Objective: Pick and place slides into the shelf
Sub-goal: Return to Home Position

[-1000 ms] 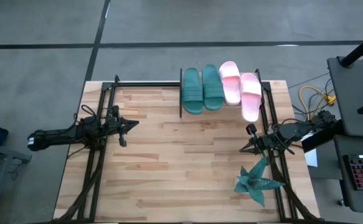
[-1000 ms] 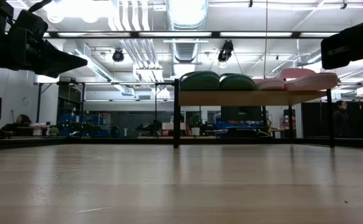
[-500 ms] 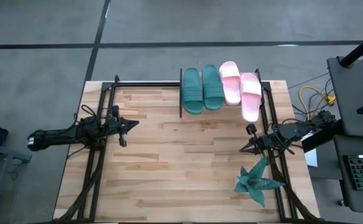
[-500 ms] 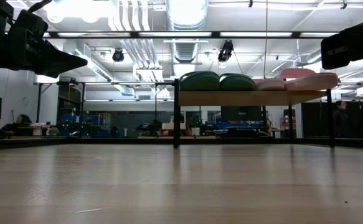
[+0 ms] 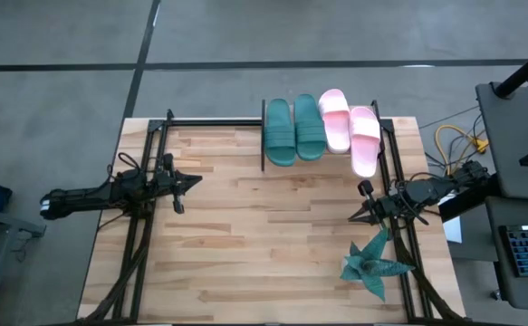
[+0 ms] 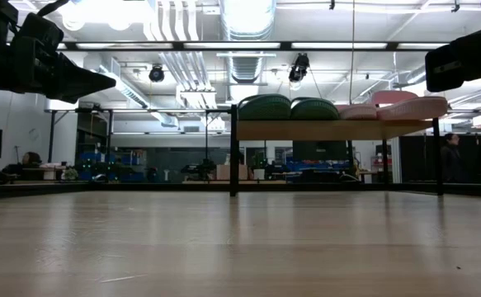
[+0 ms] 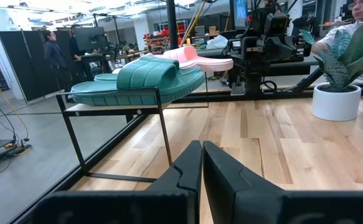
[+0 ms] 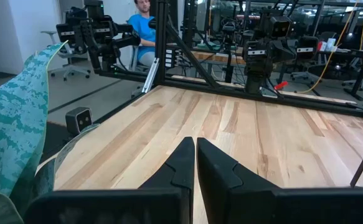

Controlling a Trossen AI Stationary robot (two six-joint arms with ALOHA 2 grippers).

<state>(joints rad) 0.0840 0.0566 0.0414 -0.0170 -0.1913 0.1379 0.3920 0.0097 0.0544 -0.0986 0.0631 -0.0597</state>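
Note:
Two dark teal slides [image 5: 293, 131] and two pale pink slides [image 5: 350, 129] lie side by side, soles down, on the small wood shelf [image 6: 331, 129] at the table's far edge; the rightmost pink one [image 5: 365, 140] sticks out toward the near side. The left wrist view shows the teal slides [image 7: 141, 79] on the shelf board. My left gripper [image 5: 194, 180] hovers shut over the table's left part, pointing right. My right gripper [image 5: 357, 215] hovers shut near the right edge, pointing left, beside the plant.
A teal spiky plant [image 5: 372, 263] in a white pot [image 7: 335, 101] stands at the near right corner. Black frame rails [image 5: 146, 208] run along the table's left, right and far sides. Bare wood tabletop [image 5: 264, 235] lies between the arms. People show in the room behind.

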